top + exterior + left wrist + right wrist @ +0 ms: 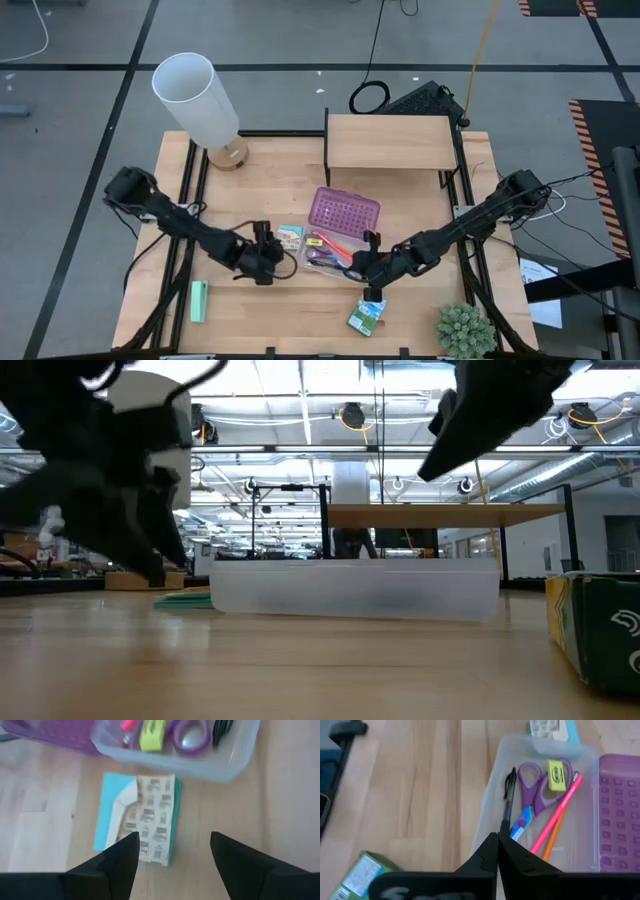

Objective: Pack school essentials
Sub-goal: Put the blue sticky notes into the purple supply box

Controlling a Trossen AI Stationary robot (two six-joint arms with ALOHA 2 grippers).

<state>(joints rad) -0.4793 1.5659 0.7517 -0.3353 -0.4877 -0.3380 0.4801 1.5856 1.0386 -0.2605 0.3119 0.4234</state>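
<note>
In case (485, 827): scissors (536, 782), pen (508, 795), pencils | left out: sticker pack (145, 817) beside case, crayon box (367, 315) near case | left gripper (172, 857) apart over pack | right gripper (497, 851) together, empty

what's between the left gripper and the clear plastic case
The small colourful square pack lies flat on the wood there, before the open left gripper, short of the clear plastic case, per the left wrist view.

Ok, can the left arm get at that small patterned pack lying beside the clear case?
Probably yes. The left gripper hangs open right above the small patterned pack, which lies flat on the table outside the clear case, nothing covering it.
</note>
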